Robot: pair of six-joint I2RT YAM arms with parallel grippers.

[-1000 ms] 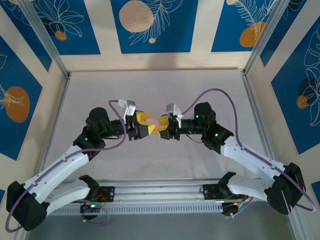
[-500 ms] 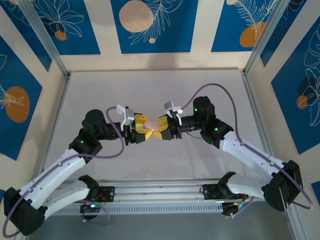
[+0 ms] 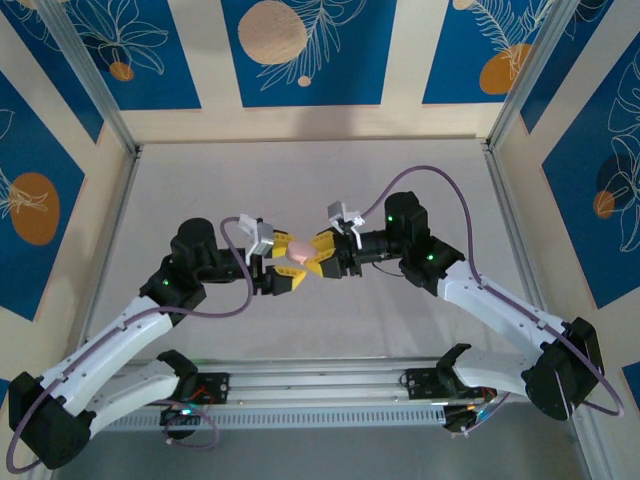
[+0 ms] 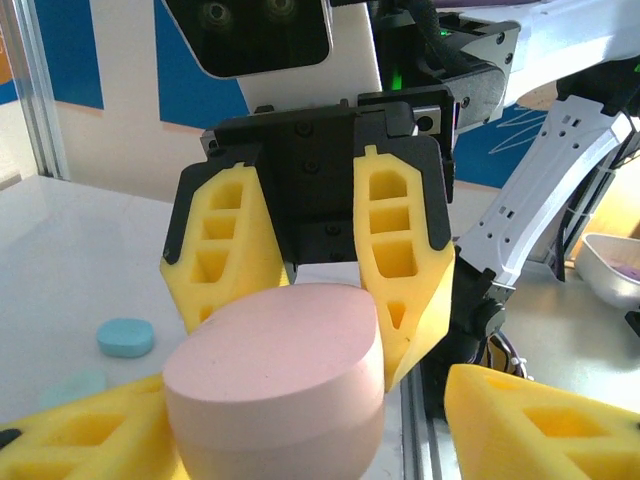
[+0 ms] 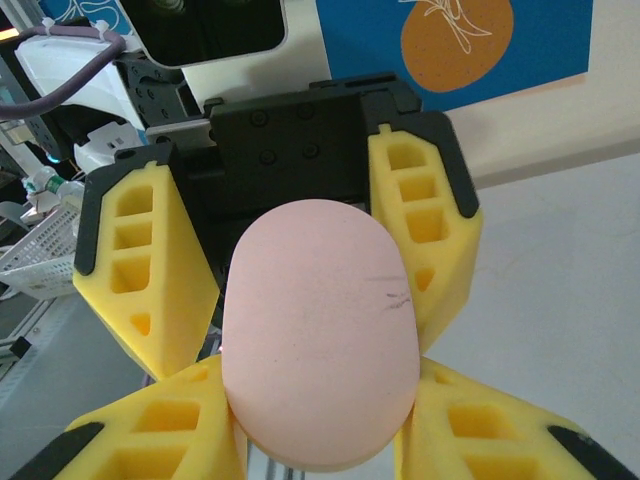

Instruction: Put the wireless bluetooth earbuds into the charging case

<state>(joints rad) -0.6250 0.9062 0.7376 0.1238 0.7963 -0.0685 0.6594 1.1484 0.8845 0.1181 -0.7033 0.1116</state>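
Note:
A closed pink oval charging case (image 3: 297, 247) hangs above the table's middle, between both grippers. My right gripper (image 3: 313, 254) is shut on the case (image 5: 320, 340); its yellow fingers (image 5: 150, 430) press both sides. My left gripper (image 3: 289, 259) faces it, open. One left finger (image 4: 70, 440) lies against the case (image 4: 275, 375), while the other finger (image 4: 545, 430) stands apart with a visible gap. A small light blue oval (image 4: 125, 337) and a pale mint one (image 4: 70, 388) lie on the table below. They are too blurred to tell whether they are earbuds.
The white table (image 3: 320, 180) is walled by patterned panels and metal posts (image 3: 95, 90). A white bowl (image 4: 610, 265) with purple contents sits beyond the right arm. A white basket (image 5: 40, 250) stands off the table's near side. Purple cables loop over both wrists.
The right gripper has kept the pink case close to the left gripper. The left wrist has rolled, and its fingers now straddle the case, which shows more fully from above.

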